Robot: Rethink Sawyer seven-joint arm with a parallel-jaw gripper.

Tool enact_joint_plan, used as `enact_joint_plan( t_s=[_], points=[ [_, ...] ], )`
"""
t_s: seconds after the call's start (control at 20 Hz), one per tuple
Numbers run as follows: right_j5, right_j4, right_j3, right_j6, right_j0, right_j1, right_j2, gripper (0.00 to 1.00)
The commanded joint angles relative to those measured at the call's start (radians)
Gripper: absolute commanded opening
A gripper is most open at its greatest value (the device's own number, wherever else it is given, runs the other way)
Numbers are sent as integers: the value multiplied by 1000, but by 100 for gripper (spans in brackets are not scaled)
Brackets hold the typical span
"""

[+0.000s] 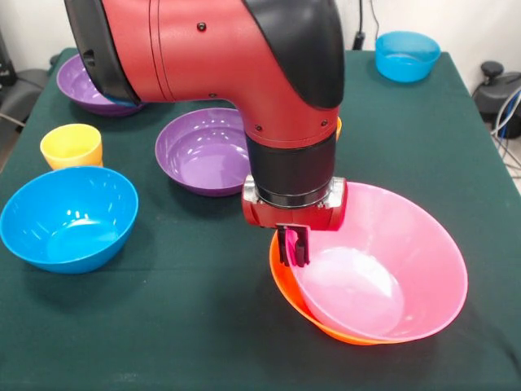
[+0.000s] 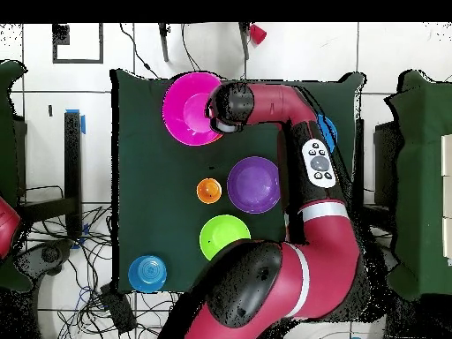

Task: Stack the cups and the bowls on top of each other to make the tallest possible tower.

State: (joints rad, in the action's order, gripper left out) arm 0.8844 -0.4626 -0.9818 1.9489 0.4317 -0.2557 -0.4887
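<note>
The large pink bowl (image 1: 391, 269) lies tilted inside the large orange bowl (image 1: 286, 285) at the near right; the pink bowl also shows in the overhead view (image 2: 187, 110). My gripper (image 1: 295, 246) stands at the pink bowl's near-left rim, shut on that rim. A purple bowl (image 1: 202, 151) (image 2: 253, 184) sits just behind it. A second purple bowl (image 1: 81, 85) is partly hidden by the arm. A yellow cup (image 1: 72, 145) stands at the left. An orange cup (image 2: 208, 190) and a green bowl (image 2: 224, 236) show in the overhead view.
A light-blue bowl (image 1: 69, 216) sits at the near left. A smaller blue bowl (image 1: 407, 55) (image 2: 147, 274) sits at the far right corner. The dark green table cloth (image 1: 179, 326) ends at edges on all sides. The arm's thick links hang over the table's middle.
</note>
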Motion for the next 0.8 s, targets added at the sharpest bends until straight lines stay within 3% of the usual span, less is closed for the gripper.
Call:
enact_joint_plan(
  t_s=[0.05, 0.2, 0.8],
  points=[
    [78, -189, -17, -295, 26, 125, 127, 0],
    [40, -208, -2, -287, 23, 135, 133, 0],
    [52, -245, 29, -296, 10, 132, 165, 0]
  ],
)
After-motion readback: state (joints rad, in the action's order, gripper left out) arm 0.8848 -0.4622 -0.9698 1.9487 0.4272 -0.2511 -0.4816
